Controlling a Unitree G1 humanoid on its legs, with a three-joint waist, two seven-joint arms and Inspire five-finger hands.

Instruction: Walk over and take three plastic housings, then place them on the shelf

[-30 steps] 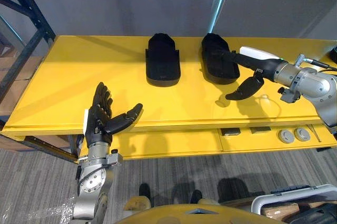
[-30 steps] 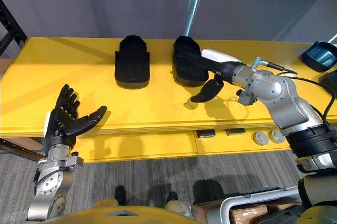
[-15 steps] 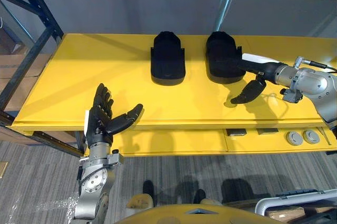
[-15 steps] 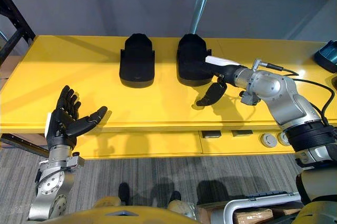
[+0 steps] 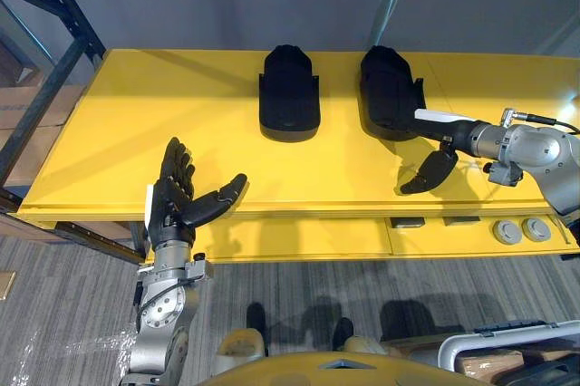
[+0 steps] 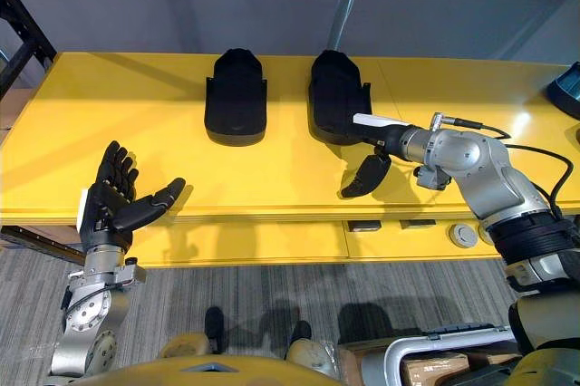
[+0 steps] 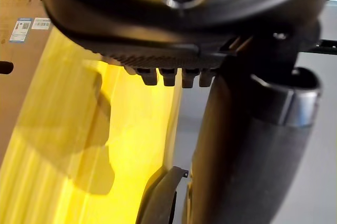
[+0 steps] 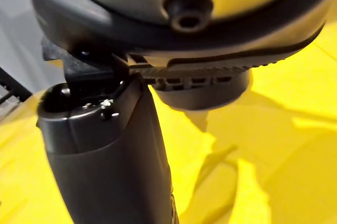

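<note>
At the shelf's [image 5: 136, 114] front edge toward its left corner, the robot's left hand [image 5: 174, 200] is raised with fingers spread wide, thumb out to the side, holding nothing. Further along the front edge to the right, the right hand [image 5: 435, 167] has drawn back from the right housing [image 5: 388, 91], on which its fingers lay a second ago. They now reach out straight and empty, thumb hanging below, the tips by the housing's near right corner; whether they still touch it cannot be told. Toward the back edge, near the middle, the left housing [image 5: 289, 91] and the right housing sit side by side, slightly apart, where they were. The release appears finished, leaving two housings delivered and, by the task's count, a third to fetch.
</note>
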